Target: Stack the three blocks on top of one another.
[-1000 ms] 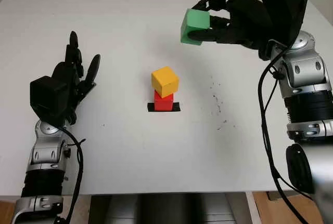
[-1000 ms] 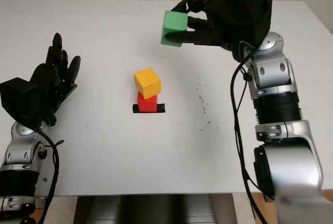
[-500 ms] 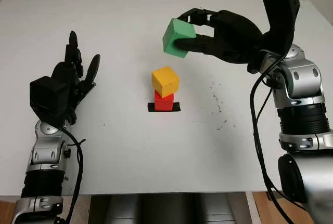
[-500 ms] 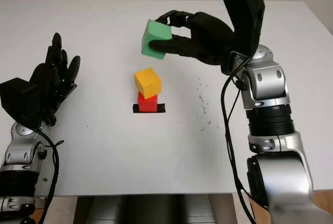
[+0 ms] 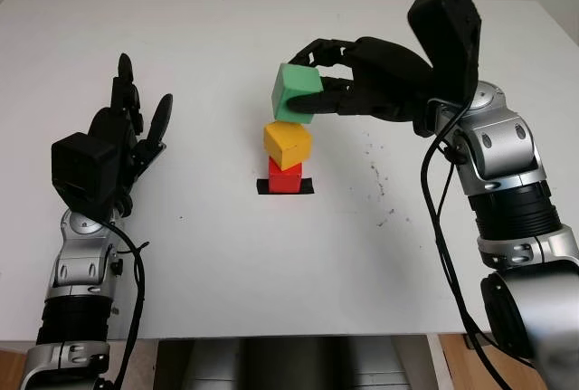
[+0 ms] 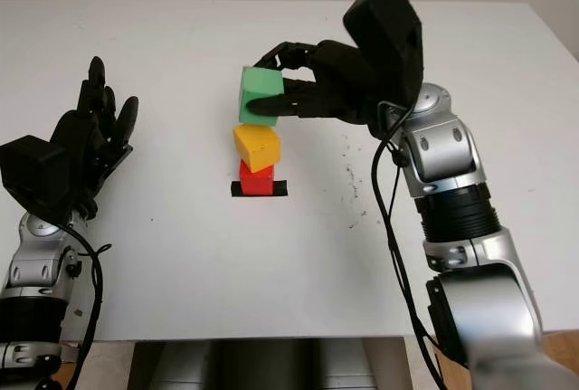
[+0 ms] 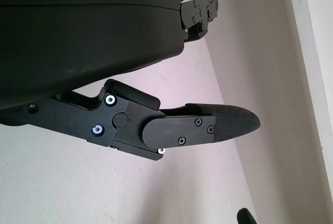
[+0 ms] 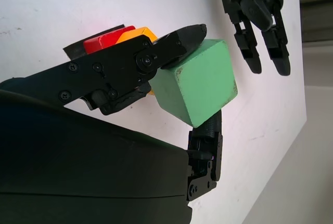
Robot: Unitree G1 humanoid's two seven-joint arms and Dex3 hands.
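Observation:
My right hand [image 5: 312,91] is shut on a green block [image 5: 291,93], holding it in the air just above the yellow block [image 5: 288,143]. The yellow block sits turned a little on a red block [image 5: 284,175], which stands on a black patch [image 5: 285,187] at the table's middle. In the right wrist view the green block [image 8: 196,82] is pinched between black fingers [image 8: 179,39], with the yellow block [image 8: 136,34] and red block [image 8: 106,38] behind it. Whether green touches yellow I cannot tell. My left hand [image 5: 122,141] is open, raised over the table's left side.
The white table [image 5: 226,254] stretches wide around the stack. Small dark specks [image 5: 375,173] mark the surface right of the stack. The table's front edge [image 5: 271,334] runs near the bottom of the head views.
My right hand has carried the green block left and down, from high at the right to just above the yellow block. The left hand and the two stacked blocks have not moved.

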